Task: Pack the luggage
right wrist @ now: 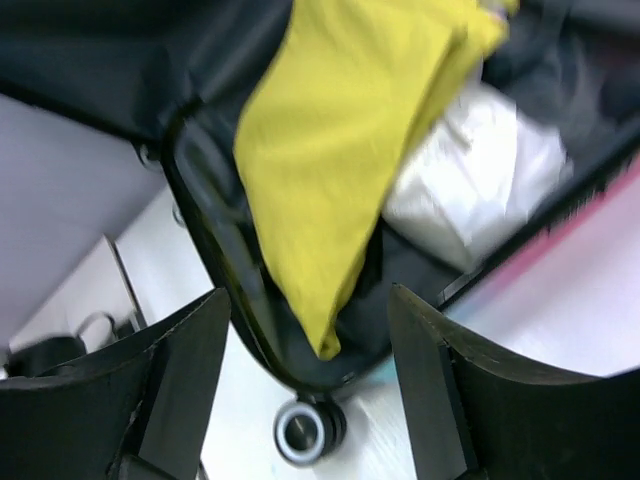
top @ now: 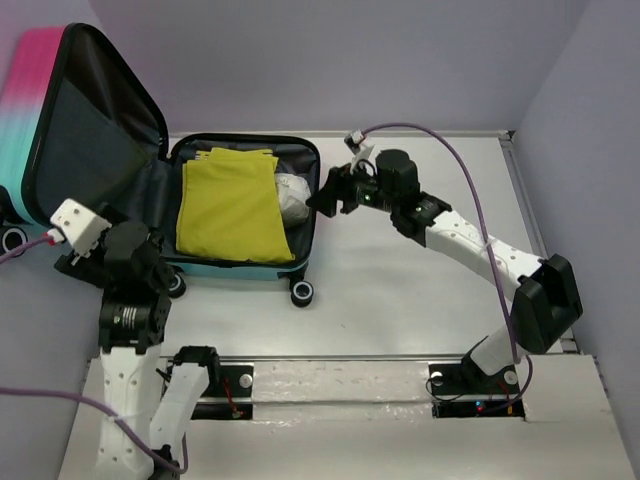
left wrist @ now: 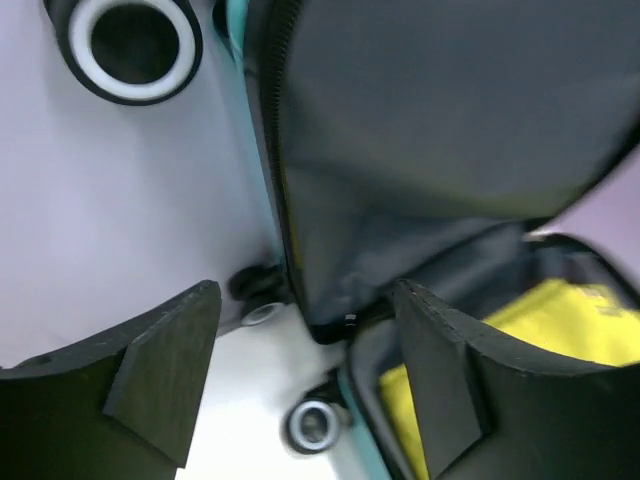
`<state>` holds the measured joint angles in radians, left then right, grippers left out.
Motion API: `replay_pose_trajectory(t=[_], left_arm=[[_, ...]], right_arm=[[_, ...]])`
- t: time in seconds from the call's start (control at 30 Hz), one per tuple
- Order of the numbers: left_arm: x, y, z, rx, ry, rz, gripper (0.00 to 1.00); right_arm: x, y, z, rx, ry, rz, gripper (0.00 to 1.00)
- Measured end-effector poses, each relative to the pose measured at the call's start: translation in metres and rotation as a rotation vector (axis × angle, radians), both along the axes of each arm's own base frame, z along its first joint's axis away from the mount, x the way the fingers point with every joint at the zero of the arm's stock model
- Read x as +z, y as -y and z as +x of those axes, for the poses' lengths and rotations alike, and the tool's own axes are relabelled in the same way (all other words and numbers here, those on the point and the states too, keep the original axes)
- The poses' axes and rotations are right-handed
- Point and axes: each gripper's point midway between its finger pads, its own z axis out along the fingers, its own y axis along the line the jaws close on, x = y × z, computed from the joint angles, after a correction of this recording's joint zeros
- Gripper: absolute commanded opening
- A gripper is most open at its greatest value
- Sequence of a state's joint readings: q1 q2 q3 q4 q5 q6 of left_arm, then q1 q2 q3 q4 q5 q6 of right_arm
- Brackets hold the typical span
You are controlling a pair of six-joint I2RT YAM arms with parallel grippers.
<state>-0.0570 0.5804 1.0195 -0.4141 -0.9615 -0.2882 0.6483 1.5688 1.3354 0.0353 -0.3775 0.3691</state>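
The luggage point(top: 245, 262) lies open on the table, its pink-to-teal lid point(top: 30, 90) propped up at the left with the dark lining showing. A yellow folded cloth point(top: 230, 205) and a white bundle point(top: 293, 195) lie in the base. My left gripper point(top: 155, 252) is open and empty at the base's near-left corner, by the hinge. In the left wrist view the left gripper point(left wrist: 305, 370) frames the lid lining point(left wrist: 430, 120) and the yellow cloth point(left wrist: 560, 320). My right gripper point(top: 322, 195) is open and empty just above the base's right rim. In the right wrist view the right gripper point(right wrist: 310, 380) hangs over the yellow cloth point(right wrist: 340, 150) and the white bundle point(right wrist: 480, 180).
Black wheels stick out along the suitcase's near side point(top: 302, 292), and also show in the left wrist view point(left wrist: 130, 45) and the right wrist view point(right wrist: 305, 430). Lilac walls close in the back and both sides. The white table point(top: 420, 290) stretches right of the suitcase.
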Motion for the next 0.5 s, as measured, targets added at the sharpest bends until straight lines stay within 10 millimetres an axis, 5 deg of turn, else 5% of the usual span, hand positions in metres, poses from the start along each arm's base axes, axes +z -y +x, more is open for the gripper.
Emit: replay_pose_trajectory(t=[0.07,0.23,0.3,0.5], left_arm=[[-0.018,-0.012,0.011,0.101,-0.12,0.019,0.83],[-0.068,-0.047,0.02,0.303,-0.381,0.048,0.72],[-0.084,-0.055,0.012,0.35,-0.448,0.045,0.7],[-0.079,-0.06,0.012,0.385,-0.454,0.059,0.54]], right_arm=[[-0.032,0.006,-0.012,0.017,-0.038,-0.027,0.8],[-0.113,0.027,-0.032,0.022,-0.174,-0.131,0.81],[-0.121,0.035,-0.031,0.018,-0.198,-0.131,0.8],[-0.118,0.051,-0.013,-0.023,-0.18,-0.1,0.83]])
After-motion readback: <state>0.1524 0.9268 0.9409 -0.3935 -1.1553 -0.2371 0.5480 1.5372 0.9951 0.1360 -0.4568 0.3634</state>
